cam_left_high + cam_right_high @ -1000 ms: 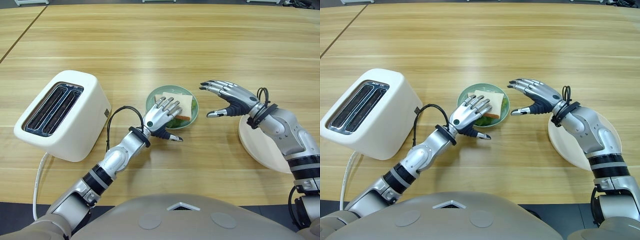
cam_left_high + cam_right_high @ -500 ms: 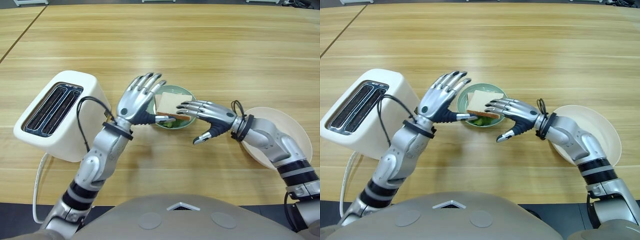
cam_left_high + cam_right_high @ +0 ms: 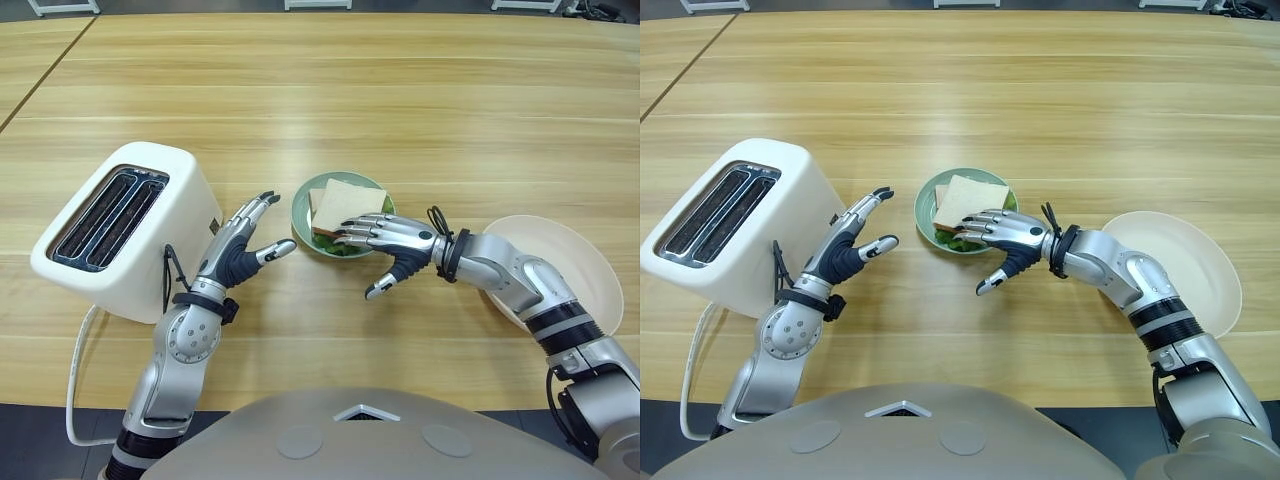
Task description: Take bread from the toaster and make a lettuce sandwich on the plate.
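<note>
While in its green dish [image 3: 299,211], the sandwich [image 3: 345,204] touches the right hand [image 3: 399,238].

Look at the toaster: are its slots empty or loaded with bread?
Empty: both slots of the toaster show dark, with nothing rising above them.

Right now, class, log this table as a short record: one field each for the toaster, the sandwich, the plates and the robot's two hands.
Toaster: white, on the left of the table, no bread standing out of its slots.
Sandwich: bread over lettuce, lying on the green plate.
White plate: right of the green plate, partly under the right forearm.
Left hand: open, between toaster and green plate, holding nothing.
Right hand: open, fingertips at the sandwich's near edge, thumb apart.
</note>
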`<action>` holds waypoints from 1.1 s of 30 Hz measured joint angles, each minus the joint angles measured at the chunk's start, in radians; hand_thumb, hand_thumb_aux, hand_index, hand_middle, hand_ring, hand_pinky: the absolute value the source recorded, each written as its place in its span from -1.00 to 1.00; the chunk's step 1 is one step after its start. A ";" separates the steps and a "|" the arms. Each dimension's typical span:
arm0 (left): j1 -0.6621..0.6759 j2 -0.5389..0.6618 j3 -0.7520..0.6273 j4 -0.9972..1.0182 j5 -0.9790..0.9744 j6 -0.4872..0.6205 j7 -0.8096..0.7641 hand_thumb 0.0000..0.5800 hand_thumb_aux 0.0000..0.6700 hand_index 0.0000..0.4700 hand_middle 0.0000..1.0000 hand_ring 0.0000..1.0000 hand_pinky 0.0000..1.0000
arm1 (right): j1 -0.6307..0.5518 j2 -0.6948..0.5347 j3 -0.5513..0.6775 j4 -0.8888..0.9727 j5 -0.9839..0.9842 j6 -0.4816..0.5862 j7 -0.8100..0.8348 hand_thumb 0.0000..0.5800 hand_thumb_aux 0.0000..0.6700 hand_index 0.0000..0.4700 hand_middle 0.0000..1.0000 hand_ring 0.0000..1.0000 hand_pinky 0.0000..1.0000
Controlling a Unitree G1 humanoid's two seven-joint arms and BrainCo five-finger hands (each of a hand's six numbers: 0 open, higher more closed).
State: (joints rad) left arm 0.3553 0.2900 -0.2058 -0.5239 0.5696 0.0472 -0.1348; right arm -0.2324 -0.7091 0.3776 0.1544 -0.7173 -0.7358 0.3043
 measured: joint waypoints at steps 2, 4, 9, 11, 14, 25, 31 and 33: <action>0.002 -0.007 -0.015 0.007 0.000 -0.006 0.002 -1.00 -1.00 -1.00 -1.00 -1.00 -1.00 | -0.014 0.003 0.008 0.013 0.000 -0.001 -0.003 -1.00 -1.00 -1.00 -1.00 -1.00 -1.00; 0.007 -0.013 -0.028 0.013 0.000 -0.015 0.003 -1.00 -1.00 -1.00 -1.00 -1.00 -1.00 | -0.021 0.010 0.007 0.018 0.001 -0.005 -0.018 -1.00 -1.00 -1.00 -1.00 -1.00 -1.00; 0.007 -0.014 -0.067 0.036 -0.013 -0.071 -0.006 -1.00 -1.00 -1.00 -1.00 -1.00 -1.00 | -0.012 0.017 -0.068 -0.074 0.141 -0.011 -0.036 -1.00 -1.00 -1.00 -1.00 -1.00 -1.00; 0.005 -0.004 -0.070 0.041 -0.016 -0.093 -0.007 -1.00 -1.00 -1.00 -1.00 -1.00 -1.00 | -0.008 0.002 -0.121 -0.117 0.207 0.006 -0.027 -1.00 -1.00 -1.00 -1.00 -1.00 -1.00; 0.000 0.016 -0.060 0.041 -0.020 -0.118 -0.009 -1.00 -1.00 -1.00 -1.00 -1.00 -1.00 | 0.019 -0.053 -0.187 -0.160 0.287 0.045 0.022 -1.00 -1.00 -1.00 1.00 1.00 1.00; -0.125 0.229 -0.089 0.203 -0.032 -0.179 -0.277 1.00 1.00 1.00 1.00 1.00 1.00 | 0.187 -0.217 -0.130 -0.161 0.393 0.039 0.310 1.00 1.00 1.00 1.00 1.00 1.00; -0.282 0.200 -0.233 0.383 0.059 -0.196 -0.326 1.00 1.00 1.00 1.00 1.00 1.00 | 0.170 -0.083 -0.021 -0.083 0.209 0.087 0.274 1.00 1.00 1.00 1.00 1.00 1.00; -0.316 0.188 -0.259 0.417 0.079 -0.202 -0.306 1.00 1.00 1.00 1.00 1.00 1.00 | 0.142 -0.057 -0.009 -0.048 0.164 0.092 0.227 1.00 1.00 1.00 1.00 1.00 1.00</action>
State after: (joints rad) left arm 0.0398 0.4780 -0.4648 -0.1074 0.6488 -0.1549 -0.4406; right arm -0.0900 -0.7664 0.3685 0.1061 -0.5533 -0.6438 0.5313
